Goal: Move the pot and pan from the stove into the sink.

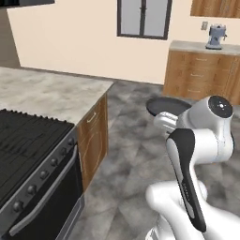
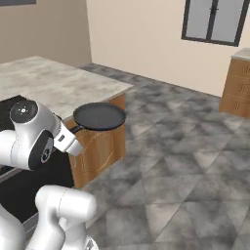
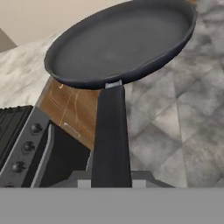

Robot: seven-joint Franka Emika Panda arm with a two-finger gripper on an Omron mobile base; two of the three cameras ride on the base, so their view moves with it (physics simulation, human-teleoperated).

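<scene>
You have the pan (image 3: 120,41) in the air off the stove (image 1: 28,140), out over the floor beside the counter (image 2: 58,85). Your gripper (image 3: 111,177) is clamped on its black handle, and the pan carries nothing inside.

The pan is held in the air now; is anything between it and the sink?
That cannot be settled from these views. The gripper is shut on the handle of the pan, which hangs beyond the counter end, above open floor. Nothing stands right around the pan.
</scene>
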